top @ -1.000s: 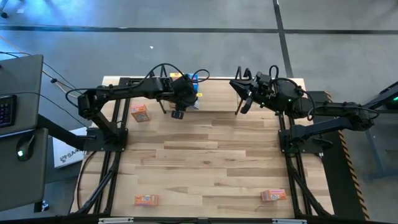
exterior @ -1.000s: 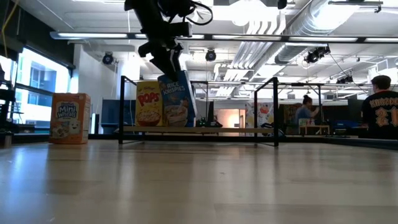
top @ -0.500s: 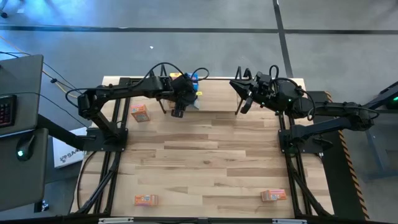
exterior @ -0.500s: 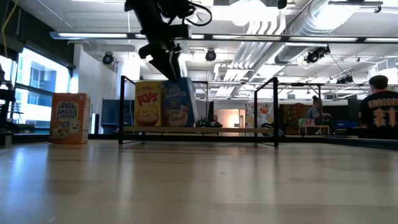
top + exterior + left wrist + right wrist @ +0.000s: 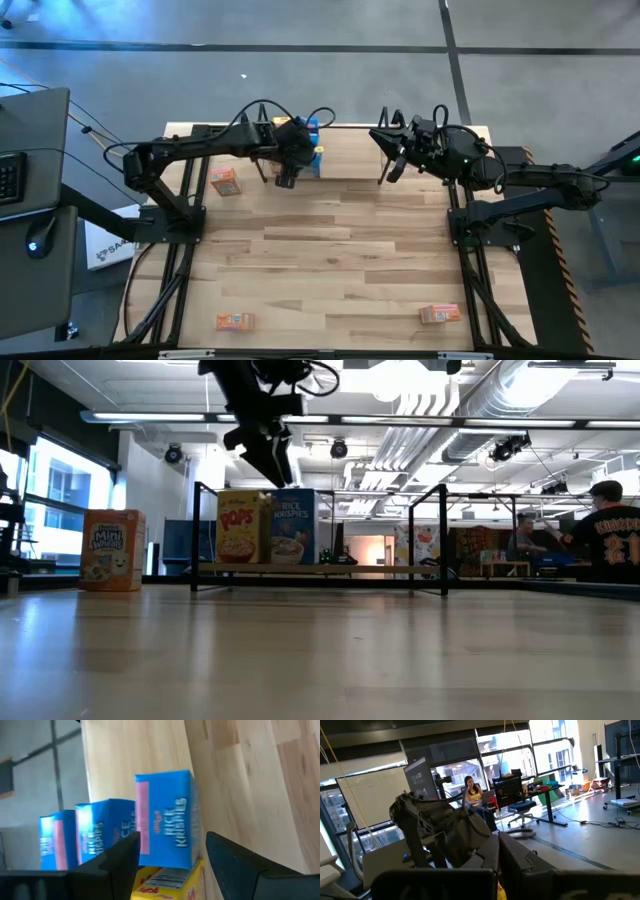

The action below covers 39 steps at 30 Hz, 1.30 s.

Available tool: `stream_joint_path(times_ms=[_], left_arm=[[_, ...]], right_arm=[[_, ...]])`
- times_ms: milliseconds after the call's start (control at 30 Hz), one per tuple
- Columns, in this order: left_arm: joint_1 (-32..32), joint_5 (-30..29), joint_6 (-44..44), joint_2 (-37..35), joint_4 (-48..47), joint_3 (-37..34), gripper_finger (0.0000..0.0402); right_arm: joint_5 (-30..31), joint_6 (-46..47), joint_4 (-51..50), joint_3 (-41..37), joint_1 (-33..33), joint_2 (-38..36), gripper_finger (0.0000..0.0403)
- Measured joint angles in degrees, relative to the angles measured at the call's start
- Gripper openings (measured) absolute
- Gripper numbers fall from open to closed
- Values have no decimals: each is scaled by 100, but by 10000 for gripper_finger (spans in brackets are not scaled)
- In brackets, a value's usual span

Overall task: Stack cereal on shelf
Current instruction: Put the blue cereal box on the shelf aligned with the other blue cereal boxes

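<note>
A blue Rice Krispies box (image 5: pixel 291 527) stands upright on the shelf's wooden board (image 5: pixel 380 569), beside a yellow Pops box (image 5: pixel 238 527). My left gripper (image 5: pixel 272 460) hangs open just above the blue box, clear of its top; in the left wrist view the blue box (image 5: pixel 167 817) and the yellow box (image 5: pixel 170 882) show between the spread fingers. Two more blue boxes (image 5: pixel 105 837) show beside them. My right gripper (image 5: pixel 392 165) waits, shut, by the shelf's right end.
An orange Mini Wheats box (image 5: pixel 112 550) stands left of the shelf (image 5: pixel 224 180). Two orange boxes lie near the table's near edge (image 5: pixel 235 321) (image 5: pixel 439 314). The shelf's black rod ends (image 5: pixel 443 540) rise at either side. People sit in the room beyond.
The blue box, tilted in my left gripper a second ago with its top leaning toward the yellow box, now stands upright on the shelf board. My left gripper has let go of it and risen slightly above its top.
</note>
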Motion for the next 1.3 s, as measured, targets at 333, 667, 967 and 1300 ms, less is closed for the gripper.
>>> stream_joint_path(times_ms=[333, 667, 967, 1300], left_arm=[[13, 916, -1330, -1089, 552, 0, 172], [273, 1550, -2862, -2986, 2596, -1406, 14], [247, 1556, -4710, -4709, 6039, -4073, 1], [247, 1507, -5723, -5174, 7548, -4972, 1]], right_arm=[[125, 109, 9, 2, -53, 478, 0], [-635, 800, -1471, 709, -486, 1943, 0], [-776, 572, -3327, 1646, -718, 3273, 0], [-491, 586, -3254, 1646, -713, 4428, 0]])
